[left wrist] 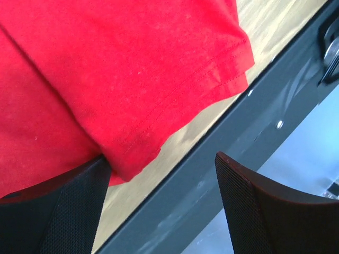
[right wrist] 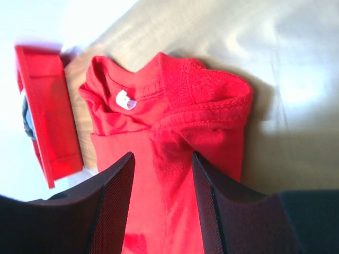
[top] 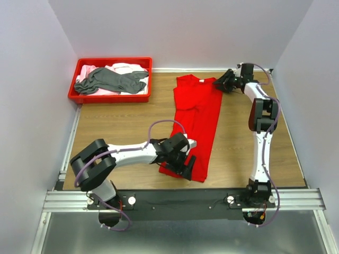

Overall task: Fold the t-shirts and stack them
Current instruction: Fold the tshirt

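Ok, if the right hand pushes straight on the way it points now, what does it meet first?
The red t-shirt: the right hand points at its folded shoulder area beside the collar. How near the cloth is, the pictures do not settle.

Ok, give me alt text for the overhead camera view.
A red t-shirt, folded into a long strip, lies on a wooden table, with the left gripper at its near hem and the right gripper at its collar end. A red tray at the far left holds grey and pale pink shirts.
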Robot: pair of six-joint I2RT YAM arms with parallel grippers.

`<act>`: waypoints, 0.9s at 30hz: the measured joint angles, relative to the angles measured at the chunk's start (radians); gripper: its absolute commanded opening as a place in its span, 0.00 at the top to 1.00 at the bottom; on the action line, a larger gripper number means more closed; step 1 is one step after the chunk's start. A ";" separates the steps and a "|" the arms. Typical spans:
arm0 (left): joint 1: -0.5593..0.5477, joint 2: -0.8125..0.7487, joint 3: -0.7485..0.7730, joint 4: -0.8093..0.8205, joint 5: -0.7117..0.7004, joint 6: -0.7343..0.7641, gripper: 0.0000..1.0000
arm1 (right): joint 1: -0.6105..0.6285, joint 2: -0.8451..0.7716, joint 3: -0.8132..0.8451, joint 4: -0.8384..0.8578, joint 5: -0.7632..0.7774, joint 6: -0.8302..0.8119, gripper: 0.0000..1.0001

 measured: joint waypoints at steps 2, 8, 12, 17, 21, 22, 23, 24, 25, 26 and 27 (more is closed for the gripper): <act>-0.002 0.037 0.056 -0.031 -0.006 0.002 0.10 | 0.005 0.038 0.065 -0.002 -0.005 0.008 0.42; 0.004 0.084 0.268 -0.134 -0.061 0.010 0.08 | 0.010 0.004 0.046 -0.021 0.015 -0.016 0.39; 0.034 0.034 0.329 -0.134 -0.082 0.001 0.08 | 0.013 -0.215 -0.207 -0.059 0.055 -0.076 0.38; 0.092 -0.085 0.294 -0.111 -0.111 -0.026 0.20 | 0.035 -0.545 -0.510 -0.041 0.098 -0.131 0.45; 0.181 -0.190 0.154 -0.067 -0.111 -0.053 0.30 | 0.111 -0.792 -0.776 -0.017 0.142 -0.152 0.53; 0.211 -0.206 0.112 -0.069 -0.113 -0.055 0.32 | 0.135 -0.835 -0.840 -0.024 0.149 -0.155 0.54; 0.233 -0.211 0.085 -0.074 -0.114 -0.055 0.35 | 0.167 -0.885 -0.922 -0.026 0.159 -0.156 0.57; 0.247 -0.210 0.065 -0.078 -0.117 -0.053 0.36 | 0.202 -0.926 -0.991 -0.028 0.167 -0.157 0.57; 0.254 -0.209 0.047 -0.084 -0.118 -0.050 0.37 | 0.232 -0.961 -1.054 -0.043 0.174 -0.157 0.58; 0.258 -0.207 0.030 -0.092 -0.119 -0.047 0.38 | 0.271 -0.995 -1.118 -0.066 0.182 -0.155 0.58; 0.258 -0.206 0.014 -0.091 -0.119 -0.044 0.39 | 0.311 -1.020 -1.169 -0.086 0.190 -0.154 0.58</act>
